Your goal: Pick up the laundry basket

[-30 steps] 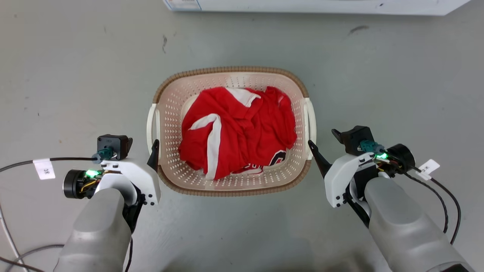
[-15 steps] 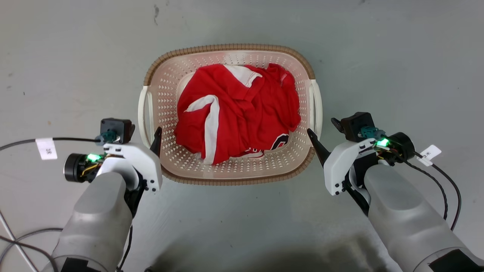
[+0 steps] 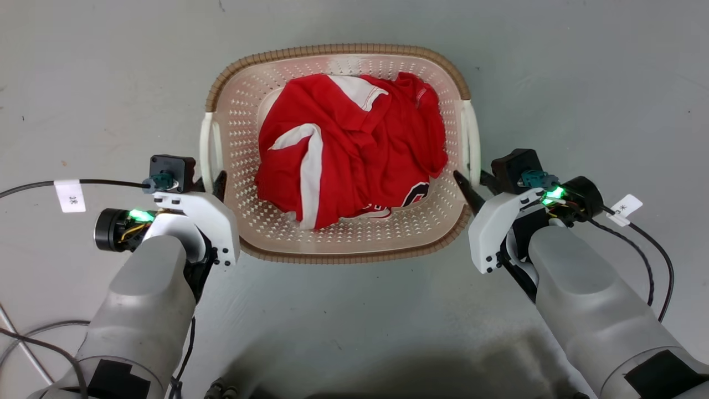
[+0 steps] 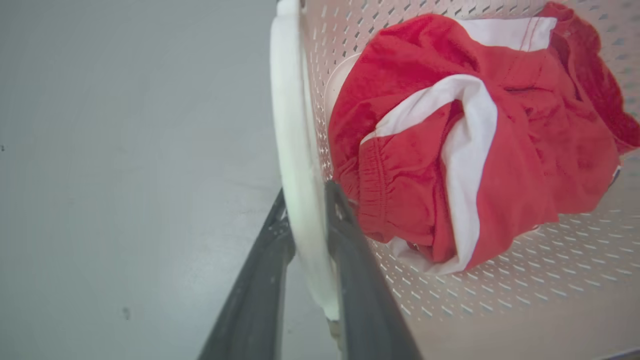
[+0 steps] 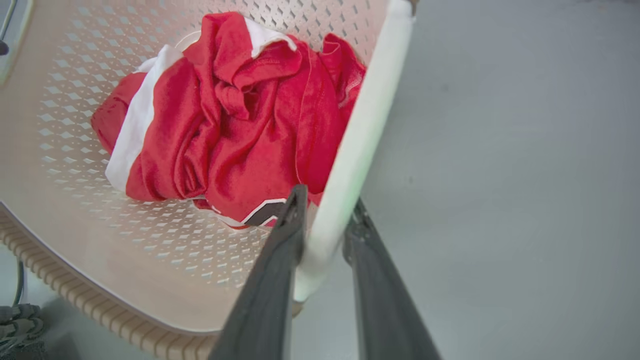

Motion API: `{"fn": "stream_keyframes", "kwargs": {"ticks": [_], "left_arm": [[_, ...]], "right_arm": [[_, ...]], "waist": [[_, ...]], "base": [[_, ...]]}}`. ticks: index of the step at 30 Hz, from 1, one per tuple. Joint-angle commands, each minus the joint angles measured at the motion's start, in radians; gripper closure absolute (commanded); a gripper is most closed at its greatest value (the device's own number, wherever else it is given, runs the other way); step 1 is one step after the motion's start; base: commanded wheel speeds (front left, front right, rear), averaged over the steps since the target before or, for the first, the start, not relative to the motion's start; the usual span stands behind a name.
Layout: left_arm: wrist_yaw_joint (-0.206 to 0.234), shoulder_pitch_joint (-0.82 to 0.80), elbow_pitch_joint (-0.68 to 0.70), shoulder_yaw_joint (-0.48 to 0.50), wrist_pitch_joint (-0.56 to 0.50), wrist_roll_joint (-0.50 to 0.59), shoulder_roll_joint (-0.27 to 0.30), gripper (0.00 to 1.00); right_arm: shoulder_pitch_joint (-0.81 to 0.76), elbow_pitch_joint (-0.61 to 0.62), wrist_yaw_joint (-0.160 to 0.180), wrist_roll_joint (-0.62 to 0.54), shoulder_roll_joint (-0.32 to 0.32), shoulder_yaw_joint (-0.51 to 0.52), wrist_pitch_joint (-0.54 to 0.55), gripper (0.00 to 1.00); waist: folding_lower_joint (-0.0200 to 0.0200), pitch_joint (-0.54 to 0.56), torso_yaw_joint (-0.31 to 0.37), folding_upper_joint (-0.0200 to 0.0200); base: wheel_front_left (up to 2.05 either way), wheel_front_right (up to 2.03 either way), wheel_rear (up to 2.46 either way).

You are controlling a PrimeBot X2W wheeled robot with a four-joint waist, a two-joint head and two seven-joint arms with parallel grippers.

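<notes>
Laundry basket (image 3: 338,257) sits between our two grippers, long axis running from one to other. Left gripper (image 4: 306,189) pinches left handle (image 4: 292,125); right gripper (image 5: 328,196) pinches right handle (image 5: 370,100). Each bar runs forward between fingers. Both arms equally near. We judge lift must rise level, or red garment (image 3: 354,149) slides.

Left gripper (image 4: 306,197) and right gripper (image 5: 327,200) pinch the laundry basket (image 3: 332,256) between fingers (image 4: 352,265).

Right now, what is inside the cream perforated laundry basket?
A crumpled red garment with white stripes lies in the cream perforated plastic laundry basket. Bare perforated floor shows around it; whatever lies under the cloth is covered.
</notes>
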State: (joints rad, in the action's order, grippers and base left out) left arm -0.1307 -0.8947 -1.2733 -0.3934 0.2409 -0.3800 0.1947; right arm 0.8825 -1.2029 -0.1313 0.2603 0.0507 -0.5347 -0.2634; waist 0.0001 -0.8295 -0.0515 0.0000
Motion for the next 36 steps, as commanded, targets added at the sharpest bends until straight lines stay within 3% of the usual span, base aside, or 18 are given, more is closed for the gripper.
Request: {"fn": "stream_keyframes", "kwargs": {"ticks": [1, 12, 36], "left_arm": [[0.002, -0.016, -0.003, -0.006, 0.004, 0.000, -0.003, 1.00], [0.001, 0.022, -0.011, -0.025, -0.018, -0.033, -0.029, 1.00], [0.001, 0.212, 0.030, -0.186, -0.256, -0.199, -0.018, 1.00]], "right_arm": [[0.019, -0.004, 0.001, 0.005, 0.000, -0.009, -0.002, 1.00], [-0.005, -0.022, 0.001, 0.054, -0.002, -0.086, 0.002, 1.00], [-0.159, -0.044, 0.001, 0.268, -0.002, -0.236, 0.152, 1.00]], "waist": [[-0.0001, -0.001, -0.001, 0.0000], [-0.0001, 0.068, -0.005, 0.0000], [-0.0001, 0.476, 0.057, 0.0000]], "base": [[0.00, 0.00, 0.00], [0.00, 0.00, 0.00], [0.00, 0.00, 0.00]]}}
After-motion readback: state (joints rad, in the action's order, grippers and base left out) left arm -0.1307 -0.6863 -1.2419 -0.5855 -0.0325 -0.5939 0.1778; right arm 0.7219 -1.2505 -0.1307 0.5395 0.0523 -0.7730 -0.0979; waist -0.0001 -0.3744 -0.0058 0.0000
